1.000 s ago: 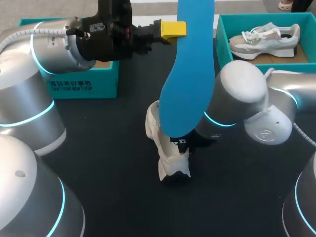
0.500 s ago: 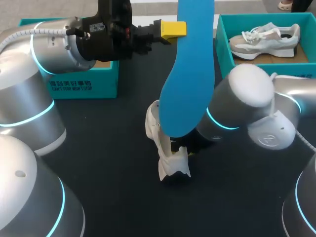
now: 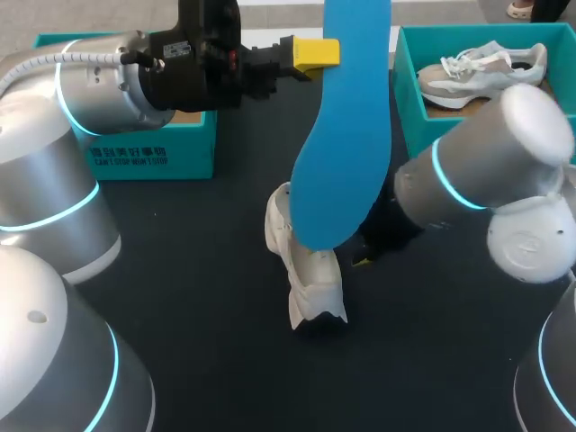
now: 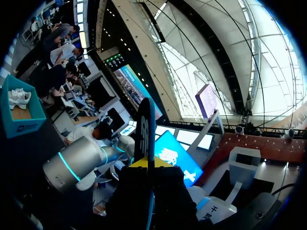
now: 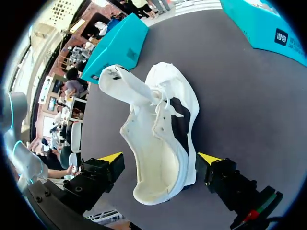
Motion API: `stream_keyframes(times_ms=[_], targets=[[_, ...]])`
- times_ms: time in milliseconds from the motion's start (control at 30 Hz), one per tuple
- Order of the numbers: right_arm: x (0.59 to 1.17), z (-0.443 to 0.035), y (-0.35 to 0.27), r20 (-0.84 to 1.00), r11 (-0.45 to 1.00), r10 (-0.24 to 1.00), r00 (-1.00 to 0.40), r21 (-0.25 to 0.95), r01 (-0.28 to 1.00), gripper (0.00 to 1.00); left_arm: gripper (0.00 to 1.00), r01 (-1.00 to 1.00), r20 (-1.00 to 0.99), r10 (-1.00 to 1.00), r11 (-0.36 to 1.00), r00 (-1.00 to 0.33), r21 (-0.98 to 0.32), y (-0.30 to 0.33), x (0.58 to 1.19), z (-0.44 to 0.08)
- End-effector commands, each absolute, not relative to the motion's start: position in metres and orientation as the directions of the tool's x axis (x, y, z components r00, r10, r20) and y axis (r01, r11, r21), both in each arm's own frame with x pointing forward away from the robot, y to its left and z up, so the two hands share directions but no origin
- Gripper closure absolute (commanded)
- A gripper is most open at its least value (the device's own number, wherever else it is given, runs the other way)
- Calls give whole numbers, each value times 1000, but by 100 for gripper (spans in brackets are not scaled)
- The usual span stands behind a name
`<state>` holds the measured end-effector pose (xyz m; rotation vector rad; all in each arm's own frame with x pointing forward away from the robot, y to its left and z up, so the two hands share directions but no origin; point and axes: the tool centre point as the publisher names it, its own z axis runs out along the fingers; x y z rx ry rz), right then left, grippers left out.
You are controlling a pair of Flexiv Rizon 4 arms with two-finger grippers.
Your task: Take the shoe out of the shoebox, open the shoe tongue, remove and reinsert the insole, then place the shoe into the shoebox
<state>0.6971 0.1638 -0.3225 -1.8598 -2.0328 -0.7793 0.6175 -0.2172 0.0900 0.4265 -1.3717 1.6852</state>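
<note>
Dark table (image 3: 180, 270), white shoe (image 3: 310, 279) at centre, at 6 o'clock of blue insole (image 3: 346, 135) clamped in left claw (image 4: 146, 165). Only right wrist view shows right claw (image 5: 160, 158) wide, shoe between its tips.

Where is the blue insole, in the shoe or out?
Out. The left gripper holds the insole up above the shoe, whose inside shows bare.
</note>
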Motion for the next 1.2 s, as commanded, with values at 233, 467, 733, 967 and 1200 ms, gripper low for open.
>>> stream_keyframes(times_ms=[233,467,733,967,1200], targets=[[692,-317,148,641,30,752,-155,202,979,0,100,-800,730,418,15,-541,-600,-218,617,89],[696,-293,153,785,-44,610,-111,173,984,0,100,-800,730,418,15,-541,-600,-218,617,89],[700,-241,147,897,-1,428,-114,126,992,0,100,-800,730,418,15,-541,-600,-218,617,89],[703,-207,146,944,1,307,-120,125,992,0,100,-800,730,418,15,-541,-600,-218,617,89],[708,-174,140,965,-22,231,-126,135,991,0,100,-800,730,418,15,-541,-600,-218,617,89]])
